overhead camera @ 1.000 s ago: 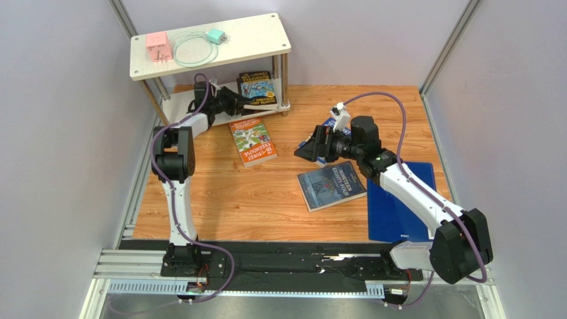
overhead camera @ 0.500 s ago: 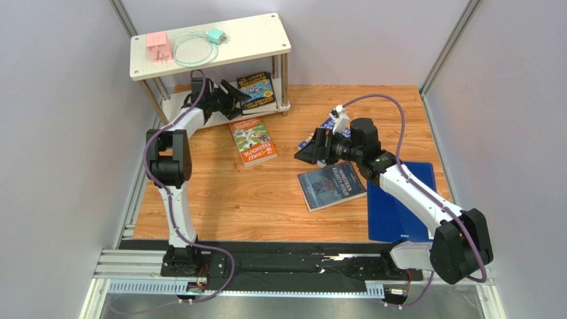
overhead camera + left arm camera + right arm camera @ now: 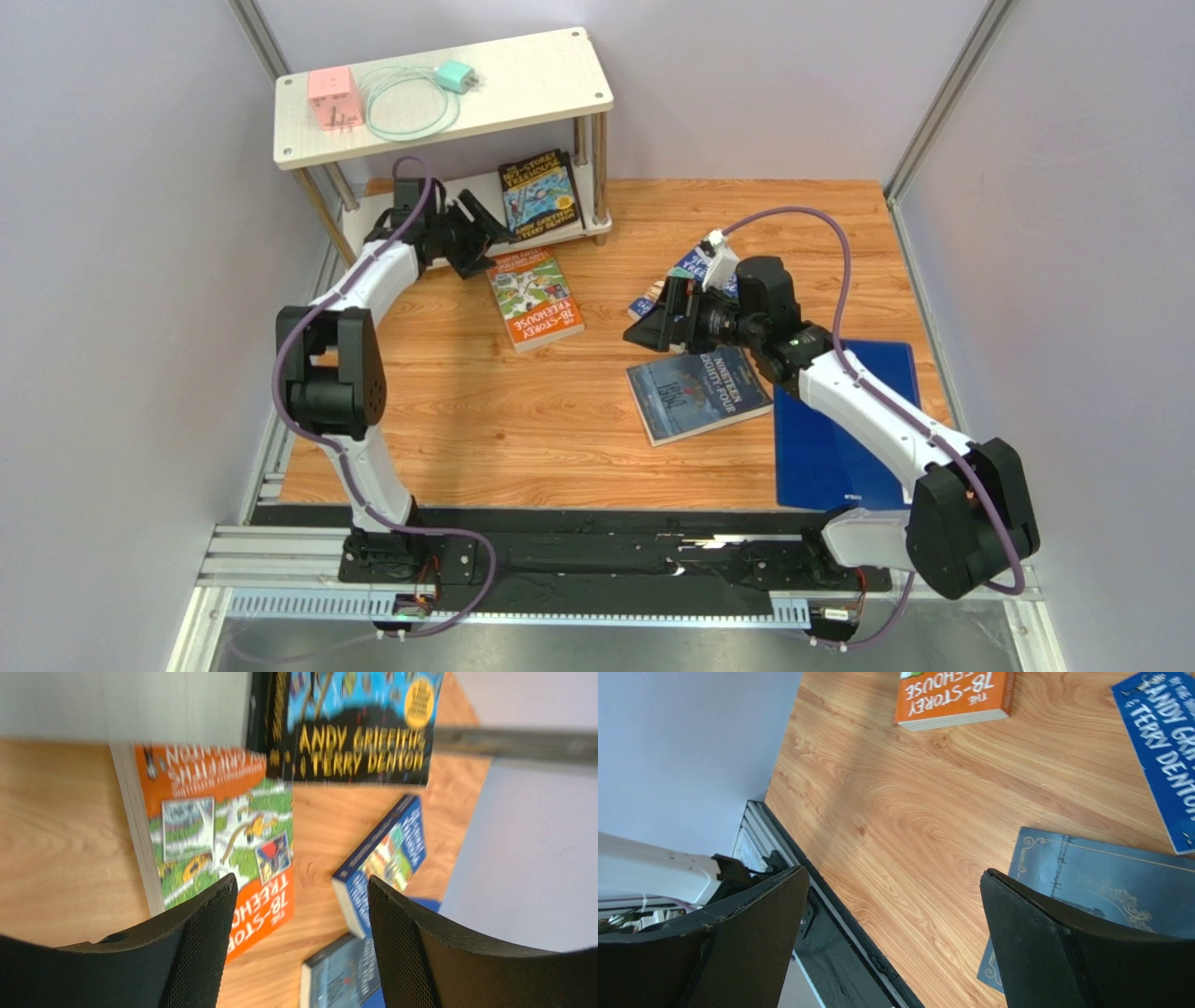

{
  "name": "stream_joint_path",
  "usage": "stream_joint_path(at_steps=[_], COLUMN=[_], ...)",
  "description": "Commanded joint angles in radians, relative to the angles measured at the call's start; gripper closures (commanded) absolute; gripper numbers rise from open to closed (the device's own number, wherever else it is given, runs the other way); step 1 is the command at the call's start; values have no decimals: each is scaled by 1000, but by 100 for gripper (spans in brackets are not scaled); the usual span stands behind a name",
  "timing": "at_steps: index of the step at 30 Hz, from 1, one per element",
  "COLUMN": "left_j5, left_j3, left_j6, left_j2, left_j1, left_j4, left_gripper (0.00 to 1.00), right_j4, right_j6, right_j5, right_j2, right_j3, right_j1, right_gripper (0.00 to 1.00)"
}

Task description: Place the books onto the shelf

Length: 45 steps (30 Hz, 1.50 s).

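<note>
Your yellow-black paperback (image 3: 542, 193) is resting on the lower board of the pale two-tier wooden shelf (image 3: 561, 84) at the far left corner of the wood-grain table (image 3: 463, 420), the orange-green paperback (image 3: 533, 300) just before it. Your left gripper (image 3: 474, 235) is hanging open, empty, beside them; your right gripper (image 3: 643, 325) is gaping wide, empty, near the slate-blue paperback (image 3: 697, 394).

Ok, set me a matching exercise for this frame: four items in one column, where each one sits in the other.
Items:
1. yellow-black book
2. orange-green book
3. slate blue book
4. pink block

Places:
A. on the table, next to the plain blue sheet
B. on the shelf, top board
C. on the table, just in front of the shelf
D. on the shelf, lower board

Pairs: 1-D, 2-C, 3-A, 4-B
</note>
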Motion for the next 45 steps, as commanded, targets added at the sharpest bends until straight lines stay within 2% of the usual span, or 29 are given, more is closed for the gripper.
stream_joint_path(at_steps=[1, 5, 10, 13, 14, 17, 21, 25, 30, 35, 41, 45], left_j5=[-22, -166, -229, -257, -262, -302, -345, -302, -286, -251, -217, -184], left_j3=[-101, -97, 22, 93, 112, 202, 325, 383, 376, 342, 264, 212], left_j6=[120, 265, 333, 353, 353, 360, 390, 396, 402, 409, 395, 378], left_j2=[-137, -167, -39, 52, 101, 199, 311, 372, 391, 370, 317, 304], left_j1=[-123, -328, -482, -551, -573, -605, -636, -647, -660, -679, -714, -736], left_j4=[-11, -85, -224, -270, -281, -348, -467, -487, -487, -482, -452, -419], left_gripper=[27, 29, 37, 60, 79, 100, 100, 100, 100, 100, 100, 100], right_j4=[-42, -86, -97, -120, -134, -145, -122, -48, -7, 25, -28, 33], right_j6=[18, 120, 242, 273, 277, 294, 306, 337, 322, 282, 201, 168], right_j5=[105, 152, 73, 64, 66, 61, 49, 47, 49, 105, 164, 145], right_j2=[-52, -96, -168, -214, -231, -242, -227, -196, -148, -191, -228, -194], right_j3=[-37, -111, -272, -333, -342, -390, -457, -499, -484, -478, -390, -378], right_j1=[-25, -89, -236, -265, -267, -269, -269, -269, -270, -270, -269, -269], right_gripper=[0, 0, 0, 0, 0, 0, 0, 0, 0, 1, 1, 1])
